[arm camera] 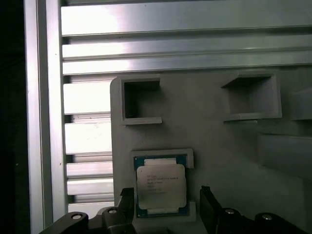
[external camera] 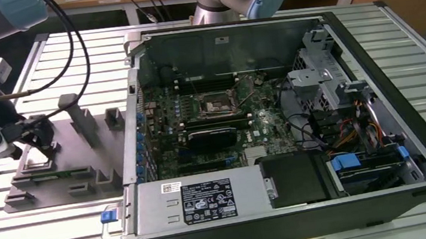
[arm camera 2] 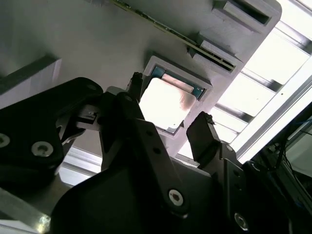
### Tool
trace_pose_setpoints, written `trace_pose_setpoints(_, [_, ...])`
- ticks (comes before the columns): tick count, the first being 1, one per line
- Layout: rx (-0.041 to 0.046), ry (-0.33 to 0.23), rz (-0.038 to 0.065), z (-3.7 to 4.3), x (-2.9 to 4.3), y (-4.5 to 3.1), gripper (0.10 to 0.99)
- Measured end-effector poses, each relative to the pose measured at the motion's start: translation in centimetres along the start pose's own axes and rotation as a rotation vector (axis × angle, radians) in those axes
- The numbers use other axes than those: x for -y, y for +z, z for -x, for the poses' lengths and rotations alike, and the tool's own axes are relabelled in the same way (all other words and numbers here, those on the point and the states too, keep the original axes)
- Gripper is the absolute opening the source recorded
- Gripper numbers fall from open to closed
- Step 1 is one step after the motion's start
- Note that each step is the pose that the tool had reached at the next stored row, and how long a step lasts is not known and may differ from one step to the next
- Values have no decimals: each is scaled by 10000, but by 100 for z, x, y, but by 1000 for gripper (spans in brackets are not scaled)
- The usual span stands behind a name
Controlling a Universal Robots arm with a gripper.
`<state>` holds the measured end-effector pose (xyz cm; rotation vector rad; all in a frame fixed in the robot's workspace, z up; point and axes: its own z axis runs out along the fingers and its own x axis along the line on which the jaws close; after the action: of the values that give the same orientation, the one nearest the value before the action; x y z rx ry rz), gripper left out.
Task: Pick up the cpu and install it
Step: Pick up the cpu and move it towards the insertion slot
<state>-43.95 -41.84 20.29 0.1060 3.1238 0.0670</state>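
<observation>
Silver-topped cpu (arm camera: 161, 187) seated in a grey fixture (arm camera: 219, 146) pocket.
Tool (arm camera: 166, 197) spread wide, jaws flanking the cpu on two sides.

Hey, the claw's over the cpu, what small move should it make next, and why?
Probably ease straight down a little: the claw is open and straddles the cpu, which lies flat in its pocket in the grey fixture, apparently not gripped yet.

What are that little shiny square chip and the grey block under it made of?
The small square silver-topped cpu seems metal-lidded on a green circuit base: the lid glares brightly, its rim shows green. The grey fixture block looks like matte plastic: dull, even, no shine.
</observation>
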Motion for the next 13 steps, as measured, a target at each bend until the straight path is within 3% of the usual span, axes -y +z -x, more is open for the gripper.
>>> trace_pose_setpoints(6, [-21, -502, 7, 0, 2, 41, 647])
trace_pose_setpoints(13, [-25, -568, 4, -5, -4, 86, 647])
